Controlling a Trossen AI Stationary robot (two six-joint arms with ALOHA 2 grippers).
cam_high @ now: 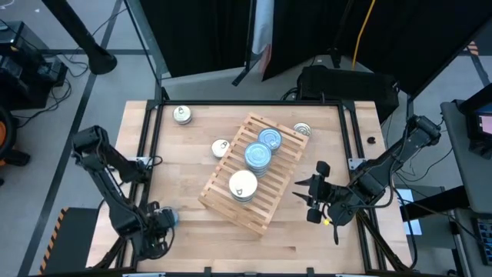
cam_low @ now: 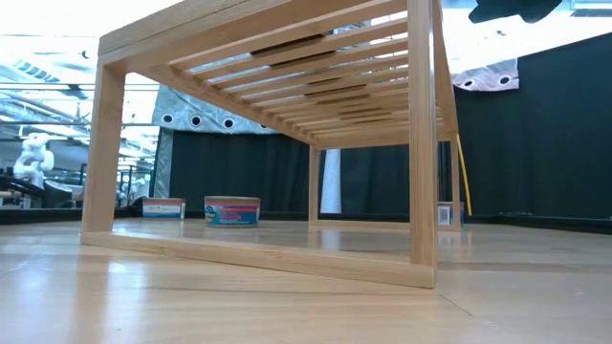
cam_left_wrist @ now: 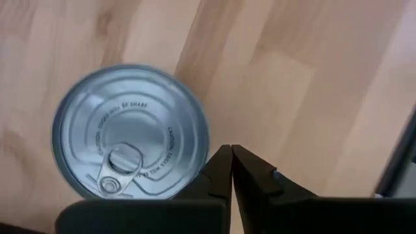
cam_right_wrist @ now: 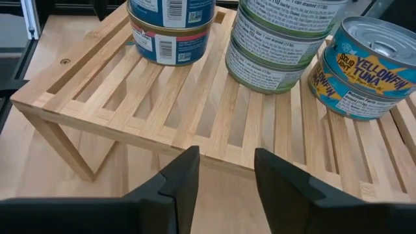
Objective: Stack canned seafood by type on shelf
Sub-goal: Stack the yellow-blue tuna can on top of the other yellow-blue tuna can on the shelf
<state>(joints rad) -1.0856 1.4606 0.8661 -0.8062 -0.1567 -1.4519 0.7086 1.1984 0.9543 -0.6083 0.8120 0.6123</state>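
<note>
Landmark: the shelf (cam_high: 252, 171), sitting diagonally mid-table.

Nearest the robot base, well clear of the shelf's near-left corner: left gripper (cam_high: 157, 221) moving low at the table's front edge. Jaws fully closed, tips touching, nothing between them. A silver pull-tab tin (cam_left_wrist: 130, 133) lies just beside the closed tips in the left wrist view, apart from them, not gripped. Judgement: the close missed it or the tin sits outside the jaws; needs a re-open and re-centre before a grasp.

Right gripper (cam_high: 314, 194) hovers just off the shelf's near-right side, facing its long edge. Jaws partly apart and empty; looks like a standoff with line of sight to the stacks.

On the shelf, near to far: white-topped stack (cam_high: 243, 185) at the near end, blue-topped stack (cam_high: 258, 156) mid-shelf, another blue-topped stack (cam_high: 270, 139) just beyond it. Grouping by lid colour fits sort-by-type. The right wrist view shows two-high stacks and a two-high "Yellowfin Tuna" stack (cam_right_wrist: 364, 68) beside them.

Off the shelf: one tin (cam_high: 221, 148) just beside the shelf's far-left edge, one (cam_high: 302, 131) touching or nearly touching its far corner, one (cam_high: 182, 115) well apart toward the table's far-left corner. These are not yet sorted.
</note>
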